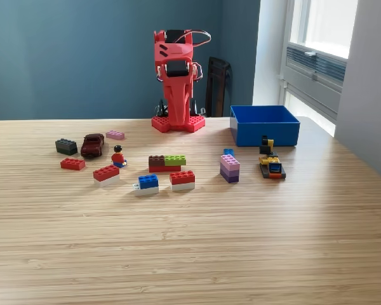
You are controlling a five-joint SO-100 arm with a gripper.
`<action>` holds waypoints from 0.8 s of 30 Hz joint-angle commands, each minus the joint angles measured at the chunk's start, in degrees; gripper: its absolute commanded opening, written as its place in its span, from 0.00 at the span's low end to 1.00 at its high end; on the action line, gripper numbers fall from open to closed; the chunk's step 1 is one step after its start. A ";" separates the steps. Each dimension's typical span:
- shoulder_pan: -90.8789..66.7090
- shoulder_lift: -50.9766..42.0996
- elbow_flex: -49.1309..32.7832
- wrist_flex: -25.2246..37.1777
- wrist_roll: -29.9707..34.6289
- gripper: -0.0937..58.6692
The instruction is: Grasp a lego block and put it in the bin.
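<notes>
The red arm stands folded up at the back of the table, its gripper (178,119) tucked down against its base, showing no gap and holding nothing. The blue bin (265,131) sits to the exterior view's right of the arm, open-topped. Lego blocks lie scattered in front: a red-and-white block (182,180), a blue-and-white block (147,184), a brown, green and red stack (166,163), another red-and-white block (106,174), a red block (72,164), a dark grey block (66,147), a pink plate (115,135) and a purple stack (229,168). All are well apart from the gripper.
A minifigure (118,156) stands among the blocks. A dark red toy car (92,145) is at the left. A small yellow-and-black lego vehicle (270,164) sits just in front of the bin. A window wall rises at the right edge.
</notes>
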 commanded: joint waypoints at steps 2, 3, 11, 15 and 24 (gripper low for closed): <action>2.02 -10.37 -10.02 0.97 -0.44 0.00; 2.55 -13.01 -11.51 0.97 -0.35 0.00; 10.72 -33.75 -22.24 0.97 0.44 0.07; 15.91 -42.45 -28.13 0.97 0.88 0.11; 27.33 -57.74 -34.72 0.97 2.02 0.44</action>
